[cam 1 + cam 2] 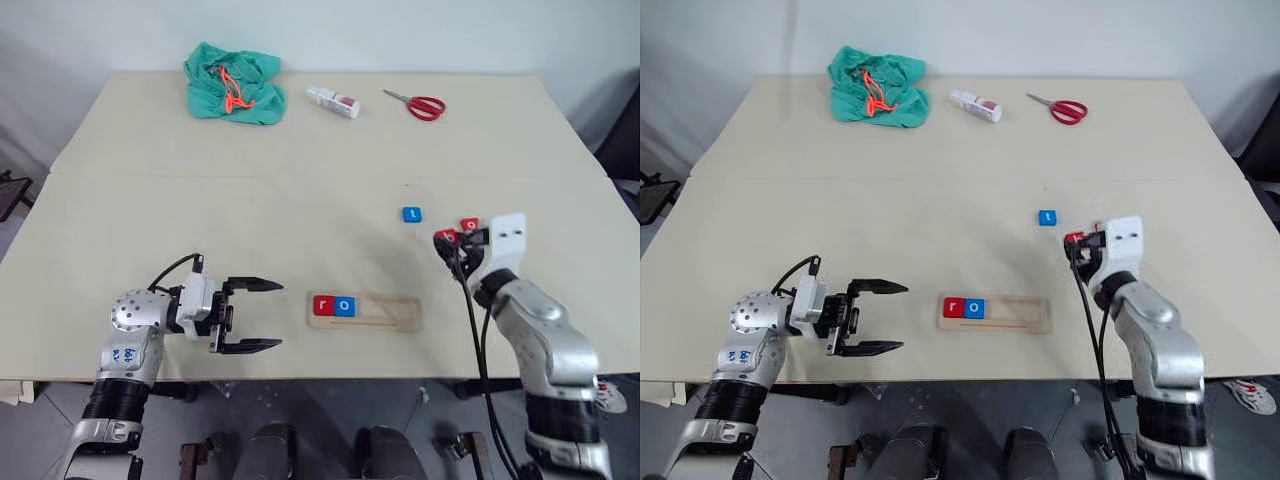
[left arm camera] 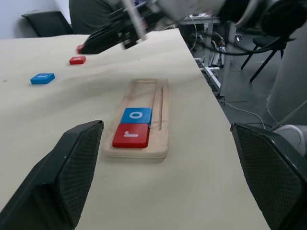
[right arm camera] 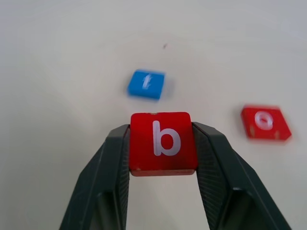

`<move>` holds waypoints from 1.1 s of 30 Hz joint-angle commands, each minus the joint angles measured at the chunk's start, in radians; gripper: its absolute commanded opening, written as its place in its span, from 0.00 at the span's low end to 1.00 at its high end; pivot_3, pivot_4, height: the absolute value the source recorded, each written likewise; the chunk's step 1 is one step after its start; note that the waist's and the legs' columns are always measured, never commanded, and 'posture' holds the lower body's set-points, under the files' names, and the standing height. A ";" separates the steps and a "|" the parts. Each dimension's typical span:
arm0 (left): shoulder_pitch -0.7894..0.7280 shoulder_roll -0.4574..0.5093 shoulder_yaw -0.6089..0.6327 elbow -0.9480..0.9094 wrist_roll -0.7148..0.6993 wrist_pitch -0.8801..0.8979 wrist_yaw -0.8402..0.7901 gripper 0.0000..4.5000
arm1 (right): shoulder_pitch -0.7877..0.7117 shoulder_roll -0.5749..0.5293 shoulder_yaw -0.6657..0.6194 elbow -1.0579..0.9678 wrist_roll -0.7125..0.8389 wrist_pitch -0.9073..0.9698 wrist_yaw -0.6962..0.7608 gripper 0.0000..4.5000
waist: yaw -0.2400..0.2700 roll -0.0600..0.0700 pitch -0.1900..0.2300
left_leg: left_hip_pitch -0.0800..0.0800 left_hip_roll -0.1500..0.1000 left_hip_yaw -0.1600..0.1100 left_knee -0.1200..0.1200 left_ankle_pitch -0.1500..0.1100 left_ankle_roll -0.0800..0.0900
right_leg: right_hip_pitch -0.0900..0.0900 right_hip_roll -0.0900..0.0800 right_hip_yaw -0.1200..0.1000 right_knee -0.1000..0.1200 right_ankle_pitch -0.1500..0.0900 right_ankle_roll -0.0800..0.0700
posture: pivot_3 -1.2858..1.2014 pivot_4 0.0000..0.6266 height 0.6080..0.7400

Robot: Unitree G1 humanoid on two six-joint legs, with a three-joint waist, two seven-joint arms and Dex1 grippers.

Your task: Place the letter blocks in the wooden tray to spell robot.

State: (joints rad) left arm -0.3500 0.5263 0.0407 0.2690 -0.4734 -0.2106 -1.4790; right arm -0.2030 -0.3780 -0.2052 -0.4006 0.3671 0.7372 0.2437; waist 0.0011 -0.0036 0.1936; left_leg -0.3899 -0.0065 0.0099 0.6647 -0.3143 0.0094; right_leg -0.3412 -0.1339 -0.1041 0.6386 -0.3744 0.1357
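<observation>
Red "b" block (image 3: 162,143) pinched between the two black fingers of the right gripper (image 3: 163,158), lifted off the table (image 1: 300,210). Blue "t" block (image 1: 412,214) and red "o" block (image 3: 265,122) lying loose on the tabletop just beyond, slightly apart. Wooden tray (image 1: 385,312) near the front edge, red "r" block (image 1: 322,305) and blue "o" block (image 1: 345,306) seated side by side at its left end. Left gripper (image 1: 252,316) left of the tray, fingers spread wide, empty. Green cloth (image 1: 233,83), small white bottle (image 1: 333,101) and red-handled scissors (image 1: 416,104) along the far edge.
</observation>
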 commanded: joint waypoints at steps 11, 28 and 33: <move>-0.083 -0.004 0.011 0.143 -0.034 -0.056 -0.091 1.00 | 0.278 0.094 -0.043 -0.432 0.060 0.258 -0.165 0.33 | -0.003 0.000 0.000 | 0.001 0.000 0.001 0.000 0.000 0.000 | 0.000 0.001 0.001 0.001 0.000 0.000 | 0.52 0.24 1.00; -0.018 0.006 0.014 0.041 -0.064 -0.028 -0.079 1.00 | 0.265 0.043 -0.066 -0.403 0.086 0.233 -0.073 0.99 | -0.003 0.000 0.000 | 0.001 0.000 0.001 0.000 0.000 0.000 | 0.000 0.000 0.002 0.001 0.000 0.000 | 0.52 0.24 1.00; 0.001 0.023 0.025 0.039 -0.078 -0.034 -0.087 1.00 | 0.262 -0.054 -0.095 -0.373 0.111 0.176 0.039 0.99 | -0.002 0.000 0.000 | 0.001 0.000 0.001 0.000 0.000 0.000 | 0.000 0.000 0.002 0.000 0.000 0.000 | 0.52 0.24 1.00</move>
State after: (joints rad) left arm -0.3564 0.5344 0.0420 0.3334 -0.5224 -0.2367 -1.5010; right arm 0.0562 -0.4234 -0.2749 -0.7691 0.4625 0.9457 0.2563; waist -0.0008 -0.0037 0.1936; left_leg -0.3887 -0.0067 0.0106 0.6649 -0.3142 0.0094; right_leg -0.3407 -0.1337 -0.1022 0.6385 -0.3745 0.1357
